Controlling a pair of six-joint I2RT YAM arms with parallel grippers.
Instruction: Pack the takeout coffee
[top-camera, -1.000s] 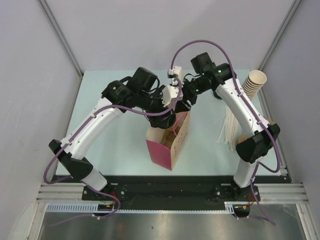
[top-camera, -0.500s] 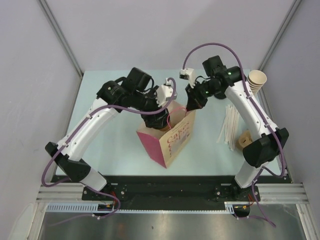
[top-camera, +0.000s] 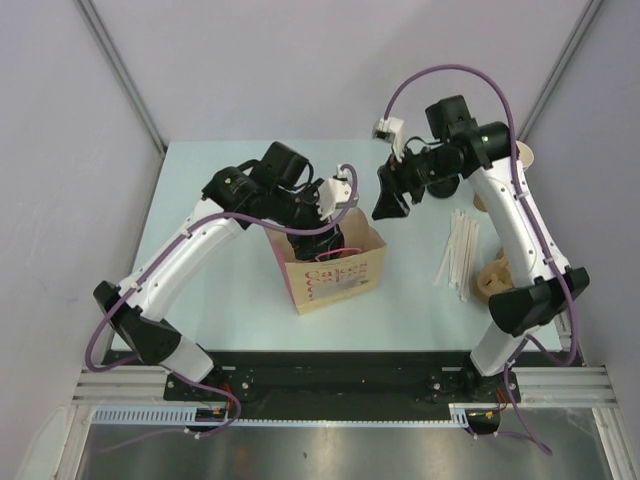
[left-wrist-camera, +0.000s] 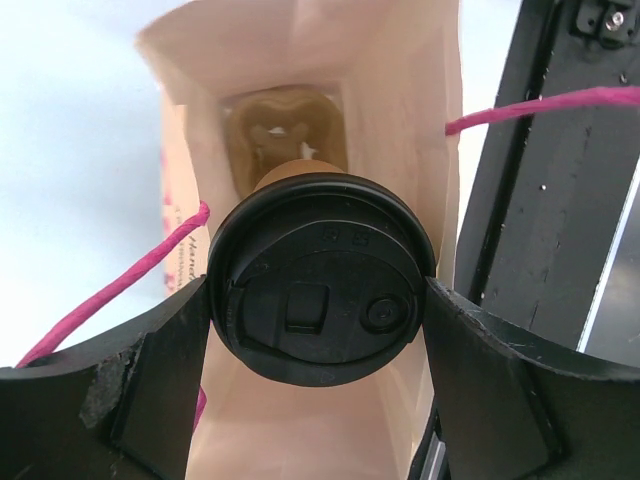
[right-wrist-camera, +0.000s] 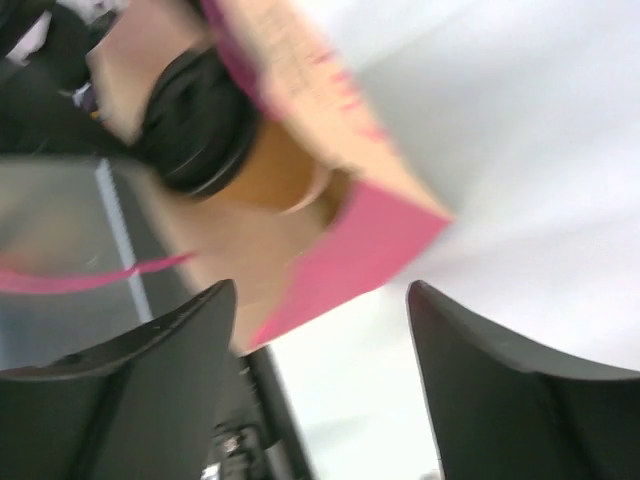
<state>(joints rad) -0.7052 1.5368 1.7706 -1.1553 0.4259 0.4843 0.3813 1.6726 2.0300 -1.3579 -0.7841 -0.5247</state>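
Top view evenly and brightly lit; soft shadows cast on the table (top-camera: 240, 290). Right wrist view smeared by motion blur. Left wrist: takeout coffee (left-wrist-camera: 320, 300) rendered sharp.

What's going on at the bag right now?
The left gripper is clamped on the takeout coffee, pinching its black lid from both sides. It holds the cup lid-up in the open mouth of the paper bag, not yet released. The right gripper is open and empty, off to the bag's right and touching nothing. Straws lie on the table further right.
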